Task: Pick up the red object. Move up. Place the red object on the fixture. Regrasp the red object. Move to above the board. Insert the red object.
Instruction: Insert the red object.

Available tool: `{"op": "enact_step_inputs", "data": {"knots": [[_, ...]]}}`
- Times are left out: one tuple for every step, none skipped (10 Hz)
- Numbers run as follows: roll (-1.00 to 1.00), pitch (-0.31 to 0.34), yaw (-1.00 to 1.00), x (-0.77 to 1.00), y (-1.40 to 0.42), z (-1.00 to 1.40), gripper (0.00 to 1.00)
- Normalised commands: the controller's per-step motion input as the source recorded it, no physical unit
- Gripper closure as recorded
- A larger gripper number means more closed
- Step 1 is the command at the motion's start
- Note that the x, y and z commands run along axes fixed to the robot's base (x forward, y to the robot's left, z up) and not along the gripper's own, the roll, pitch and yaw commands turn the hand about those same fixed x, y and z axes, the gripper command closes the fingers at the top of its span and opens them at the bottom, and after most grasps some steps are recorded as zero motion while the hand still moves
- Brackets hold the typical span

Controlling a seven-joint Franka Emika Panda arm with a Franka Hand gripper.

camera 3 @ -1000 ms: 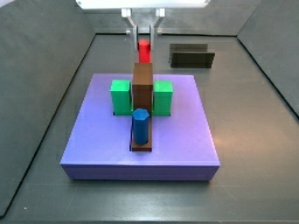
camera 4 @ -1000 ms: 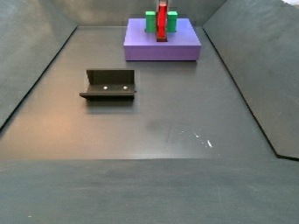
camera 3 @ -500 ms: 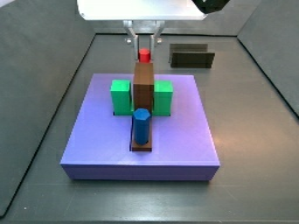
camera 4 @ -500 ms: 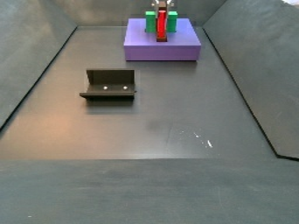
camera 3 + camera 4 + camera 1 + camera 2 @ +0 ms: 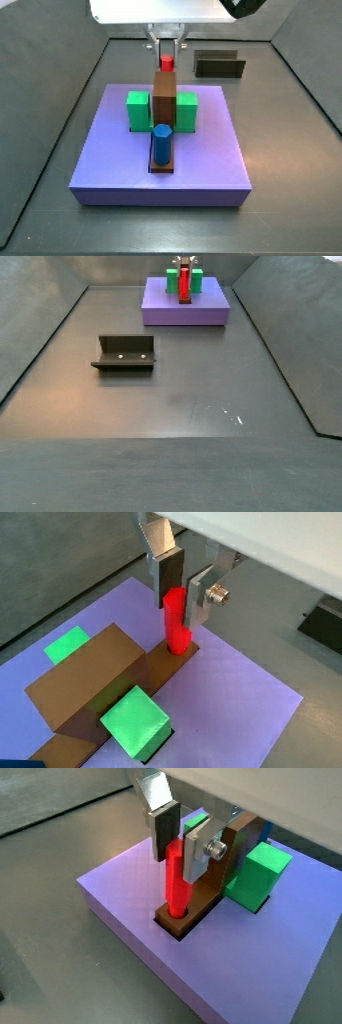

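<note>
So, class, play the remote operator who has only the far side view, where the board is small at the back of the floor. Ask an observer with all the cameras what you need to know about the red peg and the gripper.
Operator: Is the red object still gripped?
Observer: Yes. In a wrist view the gripper has its fingers closed on the upper part of the red object.
Operator: Where is its lower end?
Observer: In a wrist view it stands upright with its lower end in the brown slot on the board.
Operator: What is close to it?
Observer: The brown bar stands right beside it, with a green block beyond.
</note>
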Motion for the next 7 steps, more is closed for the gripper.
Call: {"op": "enact_step_inputs", "data": {"knots": [[0.01, 0.000, 0.31, -0.25, 0.02, -0.09, 1.00], [0.00, 0.000, 0.27, -0.31, 0.00, -0.21, 1.00], [0.19, 0.080, 0.00, -0.13, 0.00, -0.12, 1.00], [0.24, 0.063, 0.00, 0.00, -0.05, -0.02, 1.00], [0.22, 0.057, 0.00, 0.23, -0.31, -0.15, 1.00], [0.18, 0.056, 0.00, 0.39, -0.16, -0.41, 1.00], [0.13, 0.031, 0.00, 0.33, -0.07, -0.46, 1.00]]}}
